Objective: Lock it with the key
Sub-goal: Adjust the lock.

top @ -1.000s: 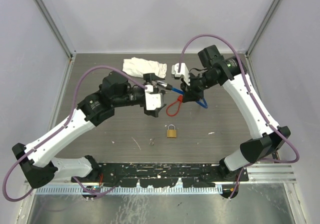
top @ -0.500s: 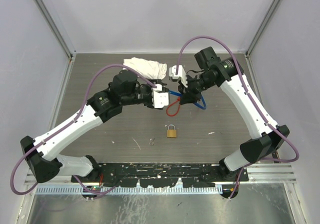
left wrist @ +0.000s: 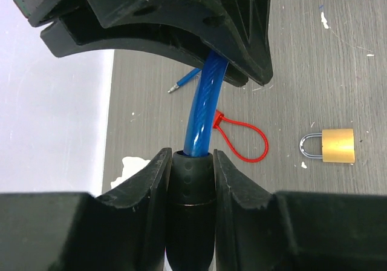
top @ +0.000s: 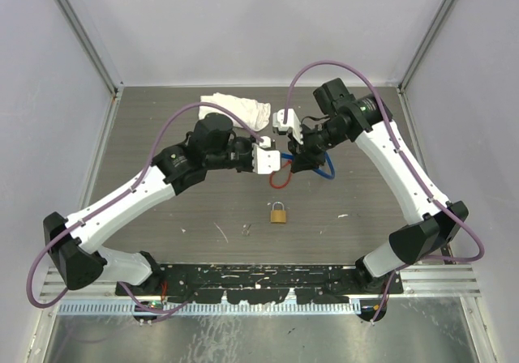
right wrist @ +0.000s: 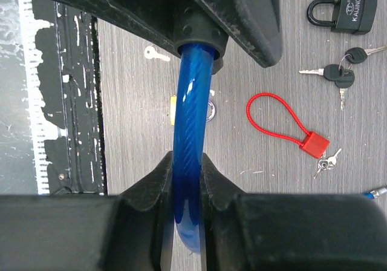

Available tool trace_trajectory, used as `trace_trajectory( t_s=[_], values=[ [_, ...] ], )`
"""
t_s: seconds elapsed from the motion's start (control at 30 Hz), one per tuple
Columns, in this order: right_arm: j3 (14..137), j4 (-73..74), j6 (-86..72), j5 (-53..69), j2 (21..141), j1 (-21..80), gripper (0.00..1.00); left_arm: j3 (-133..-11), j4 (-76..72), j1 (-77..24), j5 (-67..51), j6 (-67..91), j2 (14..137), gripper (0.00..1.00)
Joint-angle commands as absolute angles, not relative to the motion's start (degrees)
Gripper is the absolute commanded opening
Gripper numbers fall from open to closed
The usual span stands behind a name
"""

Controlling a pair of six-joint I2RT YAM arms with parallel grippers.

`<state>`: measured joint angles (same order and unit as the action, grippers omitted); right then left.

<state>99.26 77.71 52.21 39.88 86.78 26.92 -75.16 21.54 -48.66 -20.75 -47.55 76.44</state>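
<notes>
A blue cable lock (top: 324,171) hangs above the table between both arms. My left gripper (left wrist: 190,156) is shut on its black barrel end (left wrist: 192,180), with both fingers against the barrel. My right gripper (right wrist: 187,162) is shut on the blue cable (right wrist: 190,101) a short way along it. In the top view the left gripper (top: 270,159) and right gripper (top: 302,154) face each other closely. Three black-headed keys (right wrist: 335,71) lie on the table by a black padlock (right wrist: 351,11). A lone silver key (right wrist: 156,54) lies apart.
A red cable lock (top: 280,178) lies under the grippers, with small keys (right wrist: 326,161) by its body. A brass padlock (top: 278,213) sits nearer the arm bases. A white cloth (top: 237,110) lies at the back. Grey walls close in the table.
My left gripper has moved right to the cable's black end and closed from wide open onto it. The right gripper has kept its hold and barely shifted.
</notes>
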Motion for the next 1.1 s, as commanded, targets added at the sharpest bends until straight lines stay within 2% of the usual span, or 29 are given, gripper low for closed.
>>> trace_trajectory(
  t_s=[0.0, 0.17, 0.23, 0.47, 0.57, 0.63, 0.73, 1.07],
  values=[
    [99.60, 74.90, 52.22, 44.64, 86.31, 27.26, 0.10, -78.54, 22.23, -48.90, -21.97, -43.37, 75.68, 0.00],
    [97.34, 71.58, 49.70, 44.92, 84.85, 26.50, 0.42, -78.39, 19.76, -48.11, -22.35, -34.26, 73.71, 0.00],
    [96.13, 69.88, 48.77, 44.96, 83.95, 25.39, 0.50, -77.76, 18.21, -47.64, -22.24, -31.44, 73.22, 0.00],
    [95.97, 67.93, 48.33, 47.63, 81.78, 19.74, 0.52, -77.15, 16.66, -46.03, -21.94, -24.96, 73.21, 0.00],
    [95.68, 67.64, 49.18, 48.80, 80.97, 18.03, 0.49, -75.80, 13.45, -44.69, -23.91, -20.50, 70.97, 0.00],
    [95.46, 67.61, 49.22, 50.13, 81.06, 17.90, 0.34, -74.53, 11.04, -43.93, -25.00, -17.13, 70.85, 0.00],
    [96.19, 67.64, 48.86, 51.91, 81.99, 17.84, 0.03, -73.32, 7.73, -43.22, -26.57, -12.64, 70.84, 0.00],
    [102.48, 66.64, 47.14, 53.02, 83.41, 15.13, 0.01, -72.89, 3.46, -40.64, -30.57, -5.77, 70.05, 0.00]
  ],
)
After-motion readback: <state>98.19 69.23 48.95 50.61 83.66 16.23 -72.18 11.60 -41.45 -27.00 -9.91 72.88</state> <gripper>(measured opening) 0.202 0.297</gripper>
